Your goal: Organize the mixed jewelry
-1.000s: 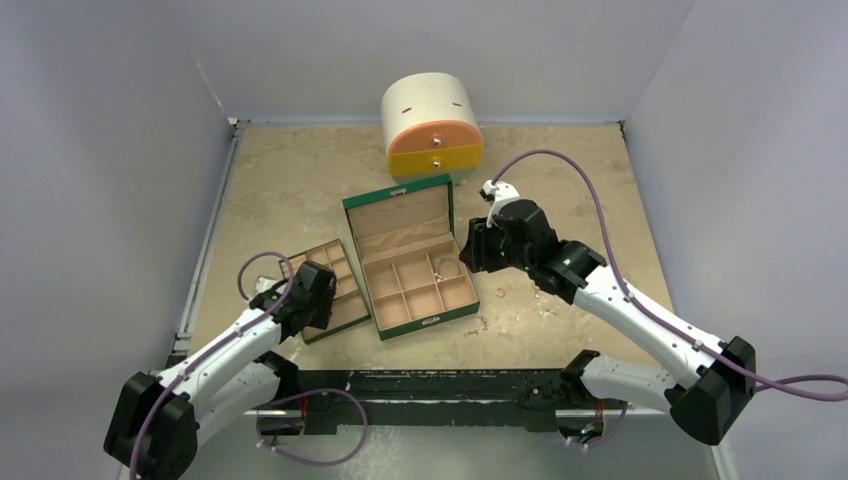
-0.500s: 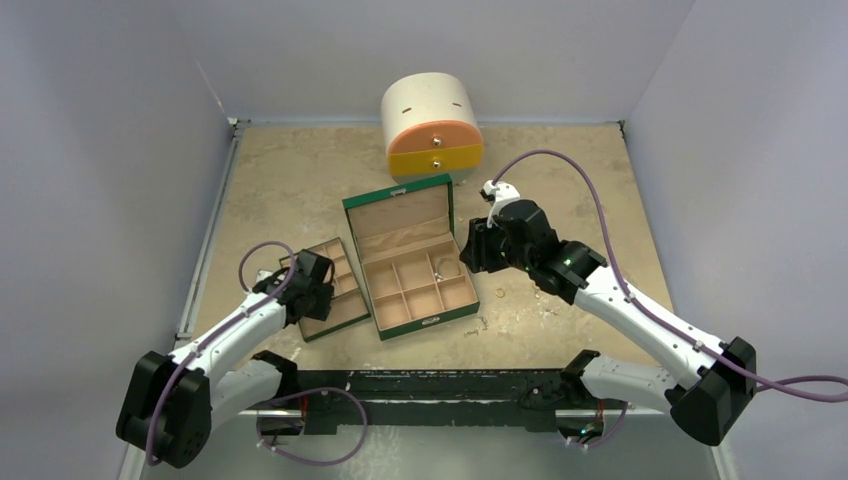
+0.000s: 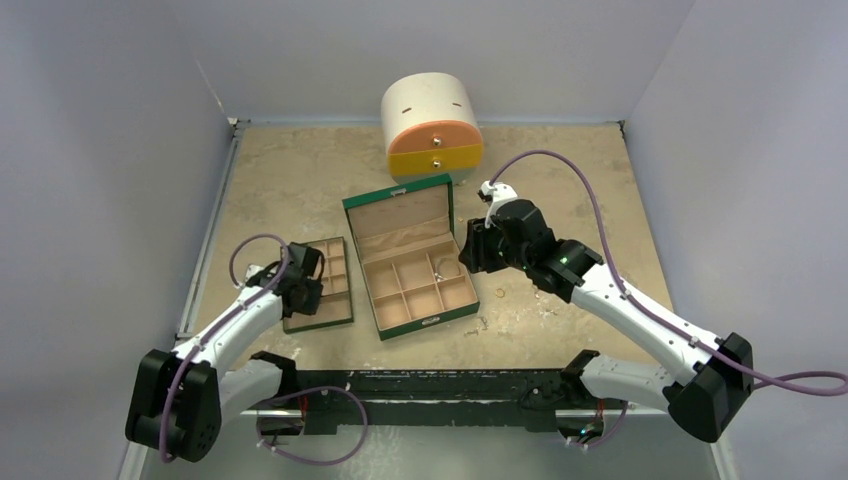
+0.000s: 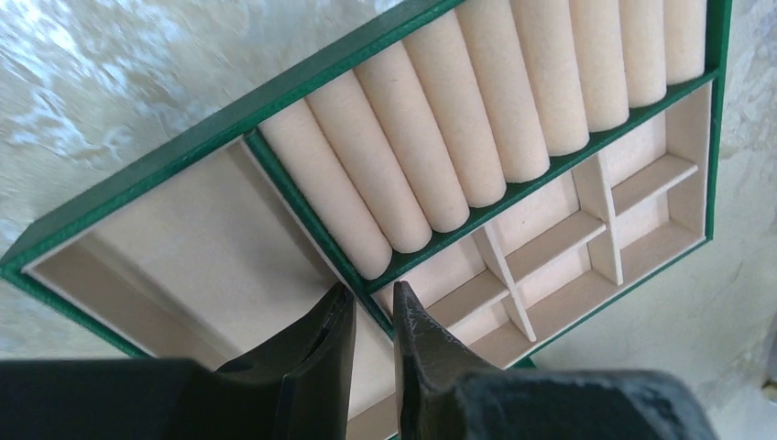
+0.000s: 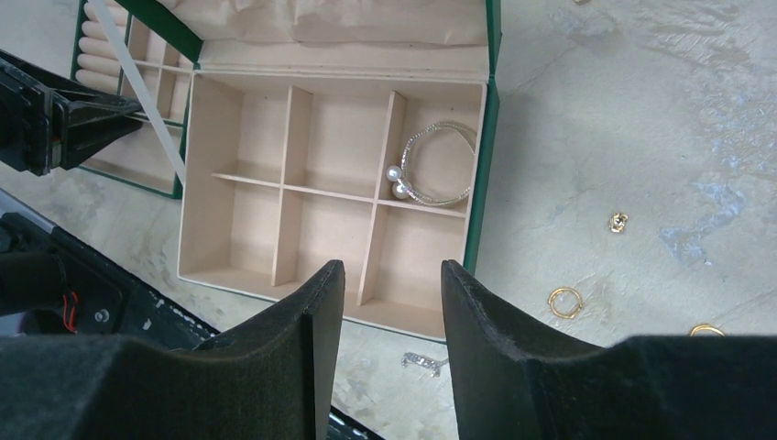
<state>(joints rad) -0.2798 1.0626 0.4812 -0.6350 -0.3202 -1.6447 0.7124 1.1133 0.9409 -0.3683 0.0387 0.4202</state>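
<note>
The main risk sits with the left gripper (image 4: 372, 291). Its jaws are drawn to a narrow slit astride the thin green divider (image 4: 311, 220) of the insert tray (image 4: 137, 188), between the big open compartment and the ring rolls (image 4: 440, 137), and I cannot tell whether they pinch that wall or merely flank it. A light tray held by one thin wall would likely tilt or skid on the table (image 3: 300, 170) if pulled, and a weak pinch could let go partway. The right gripper (image 5: 392, 275) hangs above the near edge of the green box (image 5: 478, 183), jaws about half apart and holding nothing. Its broad fingers look clumsy against such tiny, flat-lying pieces, so a descent slightly off would probably shove one away rather than trap it, or catch the box wall. Only one piece is housed: a pearl-tipped bangle (image 5: 440, 165), a thin sparkling open loop ending in two pearls, in the right-hand compartment of the row next to the lid. The rest lie on the table to the right of the box: a gold hoop (image 5: 564, 302) lying flat, a small gold bit (image 5: 618, 221) beyond it, the rim of another gold ring (image 5: 705, 329) showing just above the right gripper's dark body, and a silvery bit (image 5: 423, 362) just outside the box's front wall.
</note>
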